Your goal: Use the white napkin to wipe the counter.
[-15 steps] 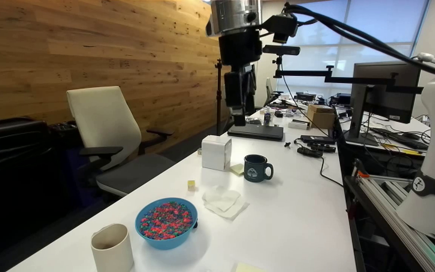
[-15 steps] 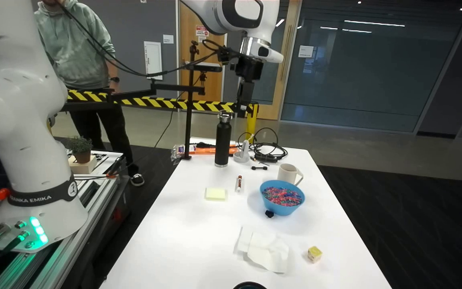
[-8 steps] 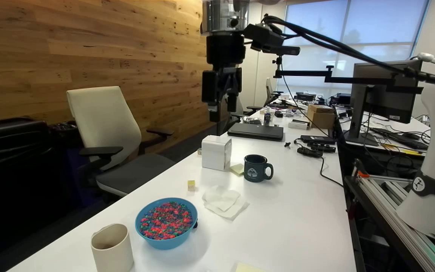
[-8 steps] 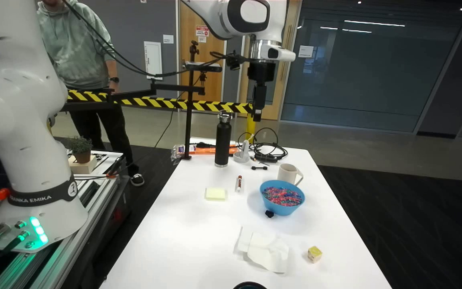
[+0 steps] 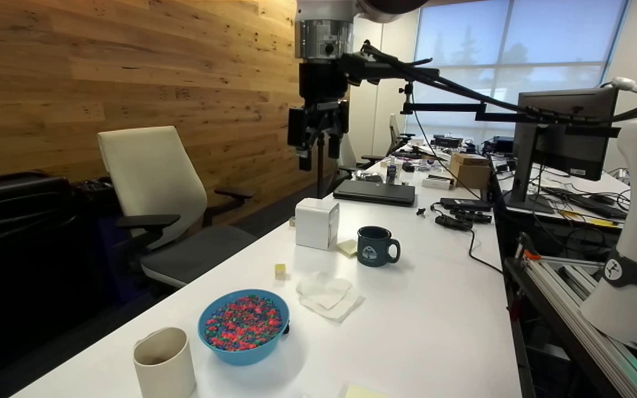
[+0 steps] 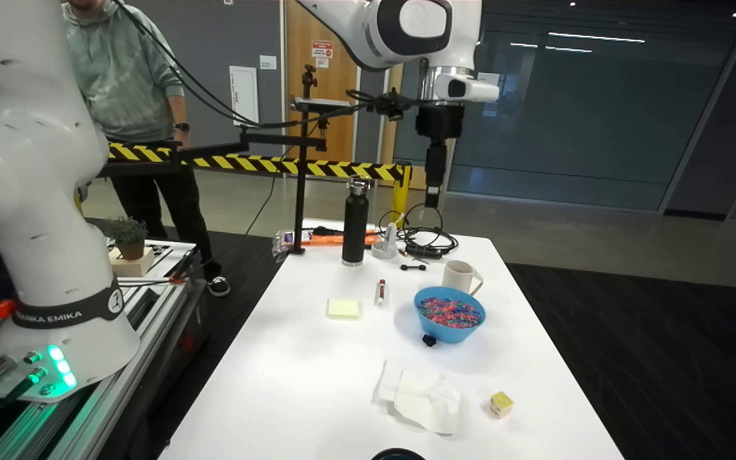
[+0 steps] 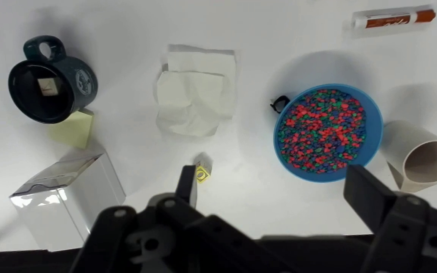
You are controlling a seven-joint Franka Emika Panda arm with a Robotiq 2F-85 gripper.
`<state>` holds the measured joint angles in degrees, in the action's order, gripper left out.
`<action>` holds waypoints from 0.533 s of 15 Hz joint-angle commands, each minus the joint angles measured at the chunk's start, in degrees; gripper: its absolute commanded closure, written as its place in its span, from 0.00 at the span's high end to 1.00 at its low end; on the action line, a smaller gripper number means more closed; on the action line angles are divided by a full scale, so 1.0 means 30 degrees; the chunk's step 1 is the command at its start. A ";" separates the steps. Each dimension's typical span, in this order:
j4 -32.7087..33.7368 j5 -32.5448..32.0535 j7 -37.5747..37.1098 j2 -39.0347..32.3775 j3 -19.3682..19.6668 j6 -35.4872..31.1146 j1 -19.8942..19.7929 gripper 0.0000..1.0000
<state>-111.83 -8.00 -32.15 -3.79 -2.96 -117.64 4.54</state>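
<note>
- Hanging well above the counter, the gripper is seen in both exterior views, pointed downward and held apart from the things below.
- In the wrist view its fingers are shown spread wide apart.
- The white napkin is spread on the counter, wrinkled and in overlapping layers, between the blue bowl and the dark green mug, apart from both.
- Near the napkin, a small yellow-and-white cube is set apart from it.
- The blue bowl is filled with small red, green and blue pieces; a black object, too small to be identified, is seen just beside it, and whether the two touch cannot be told.
- On the bowl's side away from the napkin, an upright beige mug is placed just beside it.
- Inside the dark green mug, a small pale block is shown by the wrist view.
- Between that mug and a white box, a pad of yellow sticky notes is placed.
- In an exterior view, a second pad is seen near an orange-brown marker, with a black bottle stood upright farther along the counter.
- Behind a yellow-and-black striped barrier, a person in a pale green hoodie is partly shown.
</note>
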 commanded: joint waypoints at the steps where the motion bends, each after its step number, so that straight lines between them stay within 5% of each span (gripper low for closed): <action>1: -0.0006 -0.0695 -0.0796 0.0004 0.0473 -0.0219 -0.0253 1.00; 8: -0.1714 -0.0750 -0.0858 0.0503 0.1163 -0.1134 -0.0759 1.00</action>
<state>-113.49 -9.42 -32.84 -3.81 0.20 -118.04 2.89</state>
